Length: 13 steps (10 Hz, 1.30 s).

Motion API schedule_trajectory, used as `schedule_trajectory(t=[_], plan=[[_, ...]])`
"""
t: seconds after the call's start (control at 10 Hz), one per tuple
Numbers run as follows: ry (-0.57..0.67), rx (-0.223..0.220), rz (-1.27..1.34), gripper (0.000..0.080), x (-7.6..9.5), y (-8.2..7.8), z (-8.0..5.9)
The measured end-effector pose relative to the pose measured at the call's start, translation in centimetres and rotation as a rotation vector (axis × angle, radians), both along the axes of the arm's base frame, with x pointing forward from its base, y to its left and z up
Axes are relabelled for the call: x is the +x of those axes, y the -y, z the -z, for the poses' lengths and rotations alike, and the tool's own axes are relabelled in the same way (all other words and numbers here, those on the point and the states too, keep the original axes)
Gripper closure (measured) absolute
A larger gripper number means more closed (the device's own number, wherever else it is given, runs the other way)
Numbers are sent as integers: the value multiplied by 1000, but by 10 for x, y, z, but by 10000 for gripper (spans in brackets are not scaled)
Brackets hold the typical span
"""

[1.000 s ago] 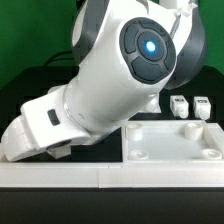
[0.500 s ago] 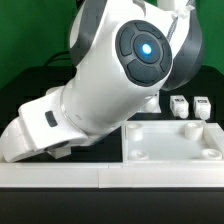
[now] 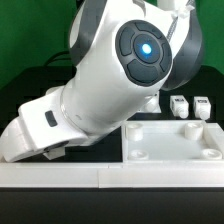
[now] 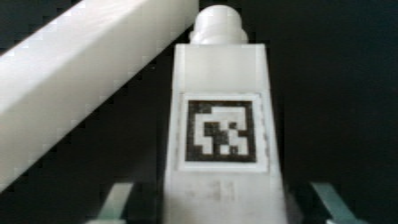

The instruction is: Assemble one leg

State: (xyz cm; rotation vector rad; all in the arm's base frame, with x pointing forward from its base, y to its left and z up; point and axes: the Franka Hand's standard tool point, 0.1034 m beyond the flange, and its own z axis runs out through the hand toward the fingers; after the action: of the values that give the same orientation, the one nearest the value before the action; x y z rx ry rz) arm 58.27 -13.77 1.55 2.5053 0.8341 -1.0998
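Both fingers (image 4: 118, 205) are closed, one on each side of the leg (image 4: 221, 110), gripping it. The leg lies on the black table (image 4: 338, 90), tag up, rounded tip pointing away from the fingers. A white bar (image 4: 89, 70) slants just beside the leg, past one finger. Past the other finger there is open table. In the exterior view the arm (image 3: 110, 90) hides the fingers.

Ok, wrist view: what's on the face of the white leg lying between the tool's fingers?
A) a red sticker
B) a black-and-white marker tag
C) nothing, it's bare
B: the leg carries a square black-and-white marker tag on the face toward the camera, and the tool has a finger on either side of it.
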Motion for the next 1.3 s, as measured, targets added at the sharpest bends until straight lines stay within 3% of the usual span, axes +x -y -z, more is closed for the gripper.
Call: schedule_trajectory(t=[0.1,0.2,0.3,0.5,0.6,0.8,0.9,1.0,1.2,1.3], plan=[[14,3,-6,514,7,-6,-10],[32,11,-6,514,15,-15,-30],[34,14,4,514,20,-27,-57],[156,46,-9,514,51,-57,-101],[261,83,-47,512,70,-59,-99],[376,151,-51,512,69,-53,-102],[413,165,-60,512,70,-52,-103],[464,179,26,512,71,-66,-110],[573,287,247,512,81,-108,-142],[658,310,297,512,92,-123,-149]])
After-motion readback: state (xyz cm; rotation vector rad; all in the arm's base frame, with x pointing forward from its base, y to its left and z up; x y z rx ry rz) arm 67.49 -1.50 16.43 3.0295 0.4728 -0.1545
